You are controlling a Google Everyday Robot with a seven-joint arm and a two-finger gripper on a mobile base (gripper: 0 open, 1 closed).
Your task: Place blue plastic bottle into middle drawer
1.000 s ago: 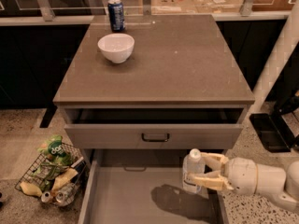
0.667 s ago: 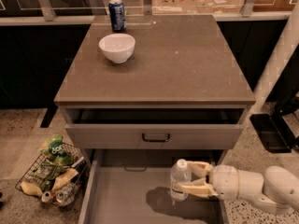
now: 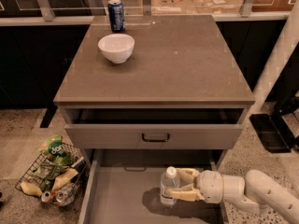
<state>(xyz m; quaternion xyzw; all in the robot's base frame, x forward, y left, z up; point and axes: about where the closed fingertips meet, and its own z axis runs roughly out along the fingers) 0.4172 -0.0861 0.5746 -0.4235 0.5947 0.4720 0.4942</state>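
While the single camera view looked down on the cabinet from the front, the gripper (image 3: 175, 184) sat low at the right of the frame. It was reached in over the open middle drawer (image 3: 117, 197) on the end of a pale arm (image 3: 261, 192) that came in from the lower right corner. Its 2 fingers (image 3: 184, 195) were clamped on the blue plastic bottle (image 3: 168, 186), 1 above and 1 below the label. The bottle stood upright with its white cap on top. It was inside the drawer's outline, right of the middle and near the front. A dark shadow lay on the grey floor just beside and under it. Whether its base was already resting on that floor or hanging just above it could not be made out from this angle; it looked very close.

Above, the upper drawer front (image 3: 155, 137) with its black bar handle was pulled out a little. On the cabinet top (image 3: 187, 59) stood a white bowl (image 3: 116, 47) and, behind it, a dark blue can (image 3: 116, 15). A wire basket (image 3: 70, 154) of odds and ends sat on the floor to the left.

Judging by this, the carry was done and the bottle was where it belonged. What was left was to set it down, let go, and draw the arm clear without tipping it.
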